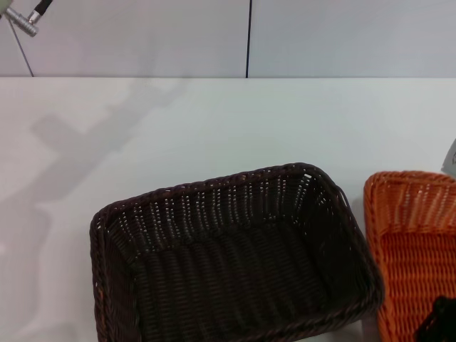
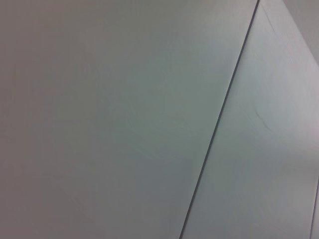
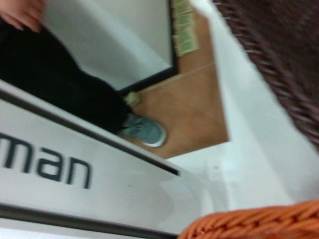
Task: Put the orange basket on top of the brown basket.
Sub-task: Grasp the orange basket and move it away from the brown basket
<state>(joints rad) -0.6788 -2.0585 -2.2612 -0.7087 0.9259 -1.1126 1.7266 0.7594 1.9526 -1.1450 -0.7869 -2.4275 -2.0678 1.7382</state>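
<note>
My right claw [image 1: 437, 322] shows only as a dark shape at the near right corner of the head view, and it sits over the inside of the orange basket [image 1: 413, 249]. I cannot tell how far the claw is open, or whether it has hold of anything. The orange basket stands on the white table [image 1: 214, 128], with its woven floor beneath the claw and its braided rim running ahead of the claw and to its left. In the right wrist view a stretch of that orange rim [image 3: 249, 223] lies close to the camera.

The brown basket [image 1: 235, 263] stands upright and empty on the table to the left of my claw, just beside the orange basket. Their near corners come very close, and I cannot tell whether the rims touch. The right wrist view catches the brown basket's weave [image 3: 279, 50] across a strip of table from the orange rim.

Beyond the table edge that view also shows a wooden floor [image 3: 194, 104], a dark trouser leg [image 3: 60, 84] and a grey shoe [image 3: 144, 130].

My left claw is out of sight. Its wrist camera faces only pale wall panels [image 2: 99, 119] divided by a dark seam [image 2: 219, 119].
</note>
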